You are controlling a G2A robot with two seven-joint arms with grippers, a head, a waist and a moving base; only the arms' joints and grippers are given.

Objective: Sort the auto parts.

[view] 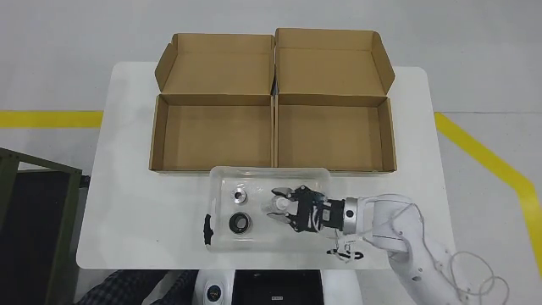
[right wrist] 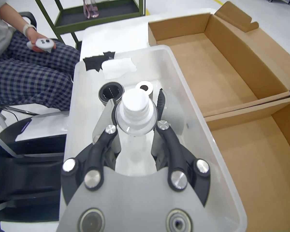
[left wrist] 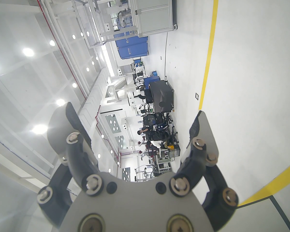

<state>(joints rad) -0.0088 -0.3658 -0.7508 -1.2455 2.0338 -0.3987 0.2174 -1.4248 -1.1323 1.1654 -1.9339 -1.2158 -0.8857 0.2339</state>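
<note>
The right tool grips a white-capped bottle inside the clear bin on the bench, near a black bearing. The left tool is spread wide, holding nothing.

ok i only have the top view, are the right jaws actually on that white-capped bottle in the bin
observer: yes, the right gripper has its jaws closed around the body of the white-capped bottle, inside the clear bin.
operator: whats the black thing next to it
observer: the black sleeve is hollow, with grooves running down its bore.
operator: and the left arm
observer: the left gripper is open, holds nothing, and faces out into the room rather than the table.
</note>
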